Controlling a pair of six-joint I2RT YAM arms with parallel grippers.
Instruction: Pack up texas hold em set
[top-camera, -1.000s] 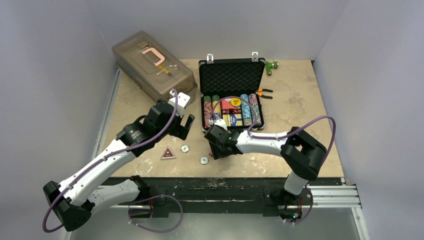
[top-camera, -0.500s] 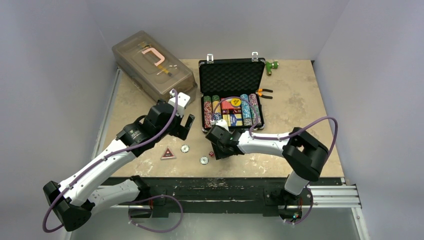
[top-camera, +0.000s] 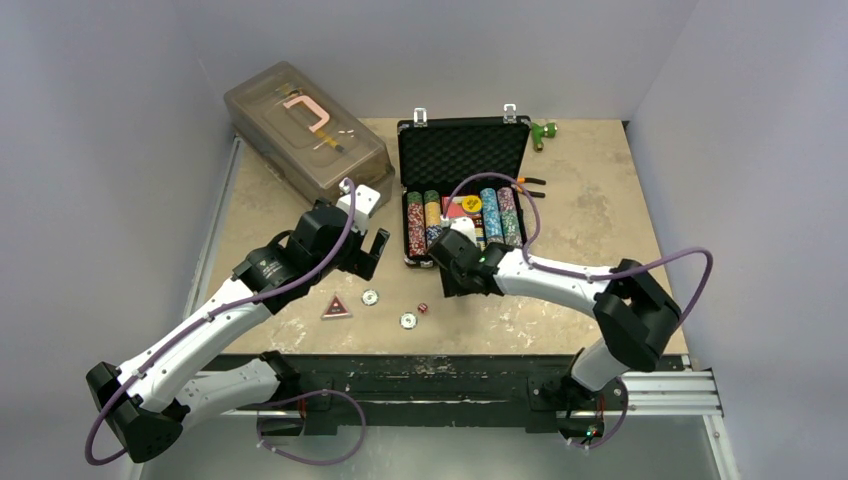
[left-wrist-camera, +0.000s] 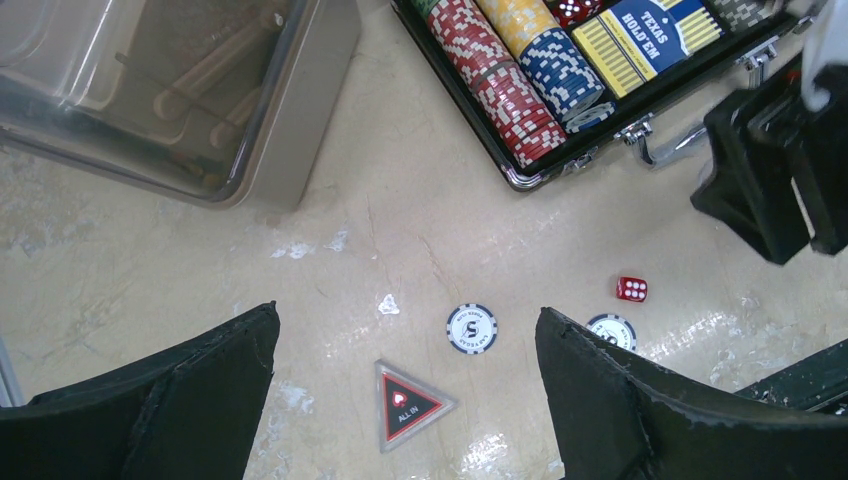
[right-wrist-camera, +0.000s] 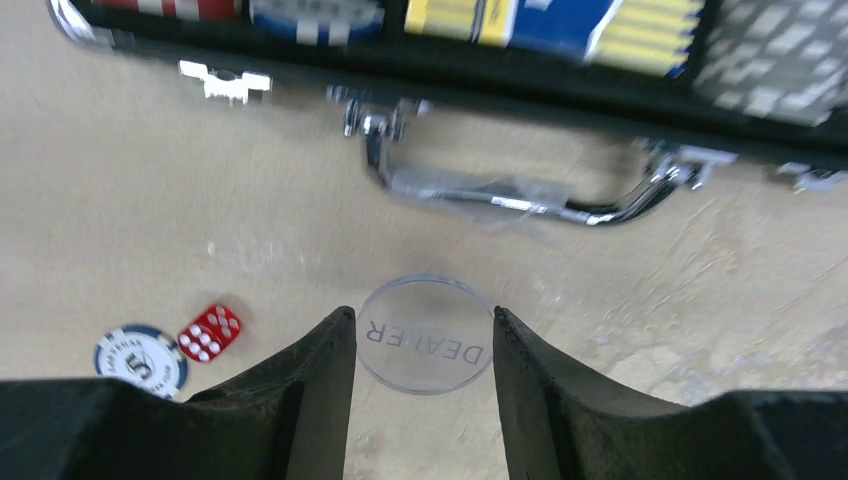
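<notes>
The black case lies open at the back middle, its tray filled with rows of chips and card decks. In the right wrist view my right gripper is shut on a clear round DEALER disc, just in front of the case's silver handle. A red die and a white chip lie on the table left of it. My left gripper hangs wide open above a second chip and a triangular ALL IN marker, touching neither.
A large translucent grey-brown box stands at the back left, close to my left arm. Orange-handled pliers lie right of the case, and a small green object sits at the back. Walls enclose the table on three sides.
My right gripper has narrowed around the DEALER disc and moved right and back, from beside the die to the case's front edge. The left arm has stayed still.
</notes>
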